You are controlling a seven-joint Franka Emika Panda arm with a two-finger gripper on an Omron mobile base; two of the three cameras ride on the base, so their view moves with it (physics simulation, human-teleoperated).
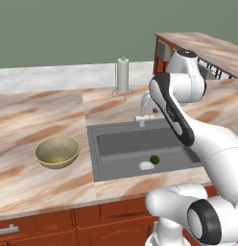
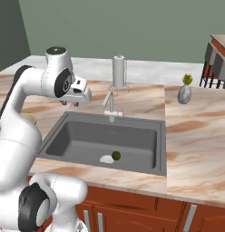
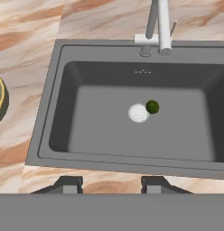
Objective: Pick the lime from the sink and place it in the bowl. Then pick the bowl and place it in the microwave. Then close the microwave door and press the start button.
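The lime (image 3: 152,107) lies on the floor of the sink (image 3: 109,135), touching the right side of the white drain (image 3: 138,113). It also sits in the basin's front middle as the lime (image 1: 154,159) and the lime (image 2: 116,155). My gripper (image 3: 111,185) is open and empty, high above the sink's front rim and looking straight down. In the right base view the gripper (image 2: 71,103) hangs over the sink's left edge. The olive-tan bowl (image 1: 57,151) stands empty on the counter left of the sink. The microwave and its door are out of view.
A silver faucet (image 1: 142,110) rises behind the basin, with a paper-towel holder (image 1: 123,76) farther back. A small vase with a plant (image 2: 184,93) stands on the right counter. Marble counter (image 1: 39,120) surrounds the sink.
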